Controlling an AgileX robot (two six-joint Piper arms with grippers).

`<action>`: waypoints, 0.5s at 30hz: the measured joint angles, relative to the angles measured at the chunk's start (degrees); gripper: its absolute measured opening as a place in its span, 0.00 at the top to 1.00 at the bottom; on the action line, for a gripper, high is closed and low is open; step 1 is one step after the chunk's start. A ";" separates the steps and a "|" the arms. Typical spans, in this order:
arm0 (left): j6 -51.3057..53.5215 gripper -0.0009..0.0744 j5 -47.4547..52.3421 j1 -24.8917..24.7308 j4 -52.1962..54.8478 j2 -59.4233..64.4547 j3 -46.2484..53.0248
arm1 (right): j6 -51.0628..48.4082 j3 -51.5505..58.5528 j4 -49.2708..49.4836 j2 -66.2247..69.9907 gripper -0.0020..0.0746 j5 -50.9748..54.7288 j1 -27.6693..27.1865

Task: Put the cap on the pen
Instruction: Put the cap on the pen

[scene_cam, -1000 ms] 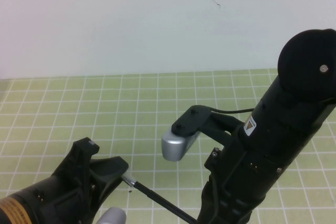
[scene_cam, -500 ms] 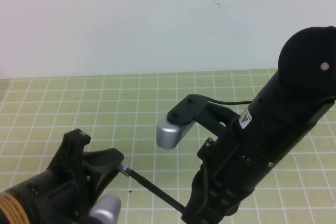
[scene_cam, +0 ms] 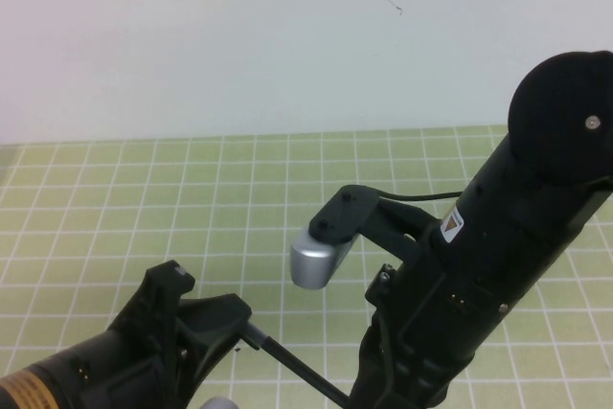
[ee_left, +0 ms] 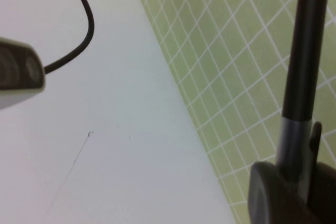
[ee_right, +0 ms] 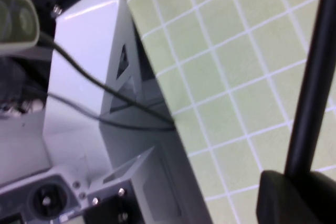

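Since half a second ago the left end effector (scene_cam: 206, 318) has slid rightward and a little toward the near edge, and the bare silver tip then visible ahead of it is still in sight at its fingers; the right arm has barely shifted.

Left end effector: low at the near left of the high view, above the green grid counter (scene_cam: 239, 189). Its wrist view shows a dark finger (ee_left: 278, 192) around a translucent-grey sleeve, likely the cap (ee_left: 293, 140), with the pen (ee_left: 307, 40) running straight out of it. Judged clenched on the cap (the grip itself sits at the picture's edge).

Right end effector (ee_right: 294, 192): hidden under its own arm in the high view, near the bottom centre. In its wrist view a dark finger sits at the base of the black shaft, so it reads as clamped on the barrel end of the pen (scene_cam: 297, 369).

Pen: held off the counter, spanning between the two end effectors, tip end toward the left one.

Step in hand (judgement): insertion, cap started over the tip, not clearly seated.

Next move calls for a straight push along the pen's axis, both grips firm, no sideways load that could bend the shaft or cock the cap.
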 joint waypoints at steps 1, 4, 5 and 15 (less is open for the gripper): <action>-0.13 0.99 -0.14 -0.62 -0.57 -0.05 0.11 | -0.27 0.00 0.00 0.00 0.90 0.46 0.00; -0.13 0.99 -0.14 -0.62 -0.57 -0.05 0.11 | -0.53 0.00 0.00 0.00 0.90 0.70 0.00; -0.13 0.99 -0.14 -0.62 -0.57 -0.05 0.11 | -0.53 0.00 0.00 0.00 0.90 0.70 0.00; 0.25 0.99 -0.14 -1.83 -0.57 -0.05 0.11 | -0.57 0.00 0.00 0.00 0.90 0.22 0.00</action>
